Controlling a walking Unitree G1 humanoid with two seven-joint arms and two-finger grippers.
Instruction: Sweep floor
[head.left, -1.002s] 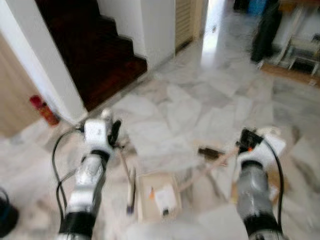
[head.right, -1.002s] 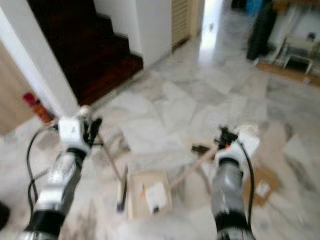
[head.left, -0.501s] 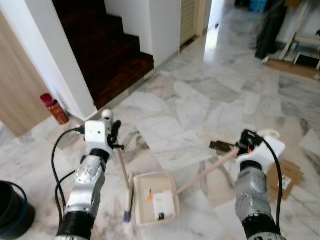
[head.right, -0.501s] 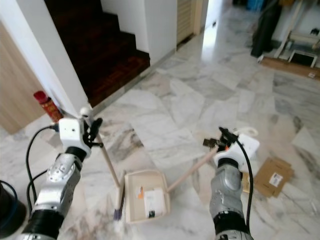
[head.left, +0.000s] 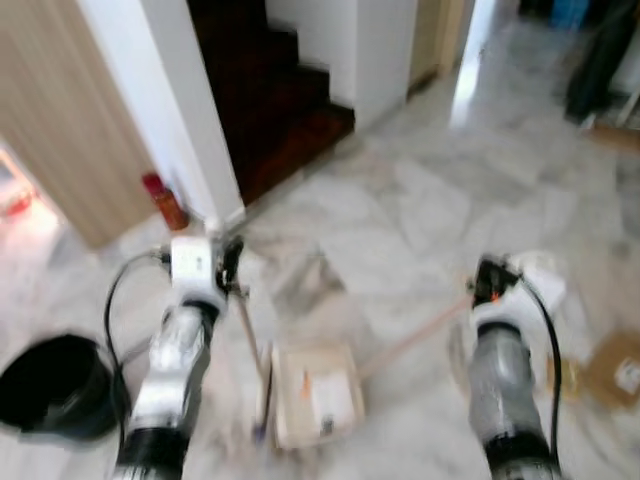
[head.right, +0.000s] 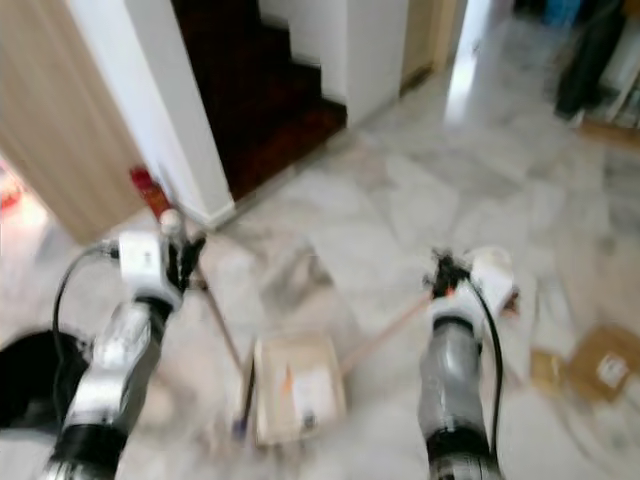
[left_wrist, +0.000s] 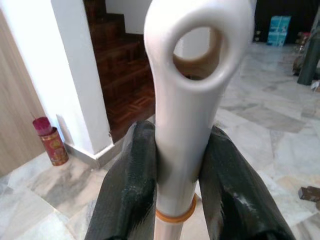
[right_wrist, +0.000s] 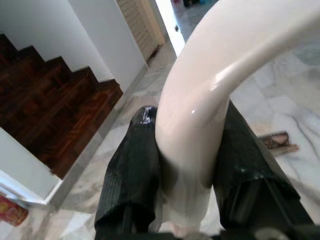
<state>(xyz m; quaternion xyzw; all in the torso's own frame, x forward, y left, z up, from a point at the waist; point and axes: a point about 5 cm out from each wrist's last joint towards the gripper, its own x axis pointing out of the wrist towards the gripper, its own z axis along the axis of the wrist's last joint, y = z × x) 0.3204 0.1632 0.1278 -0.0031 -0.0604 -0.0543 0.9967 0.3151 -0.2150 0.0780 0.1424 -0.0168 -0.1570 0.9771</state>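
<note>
Left gripper (left_wrist: 177, 165) — your fingers (left_wrist: 131, 185) are pinched on the white grip of the broom (head.left: 247, 335), just below its hanging loop; the wooden shaft slants down from there to the bristle end on the marble floor (head.left: 400, 220), which is too blurred to make out clearly.

Right gripper (right_wrist: 187, 165) — clamped on the curved cream handle of the dustpan (head.left: 315, 392); the long handle runs down and toward your left to the pan, which sits flat on the floor between your two arms, just beside the broom's lower end; a pale scrap with an orange mark lies inside it.

Surroundings, for your reference: black bin (head.left: 55, 385) on the floor at your left; red canister (head.left: 163, 200) standing at the foot of the white wall, beside a wood panel; dark wooden stairs (head.left: 275, 110) beyond it; flattened cardboard (head.left: 620, 368) on the floor to your right, well apart from the pan; a small dark piece (right_wrist: 277, 141) on the tiles ahead; head views blurred.
</note>
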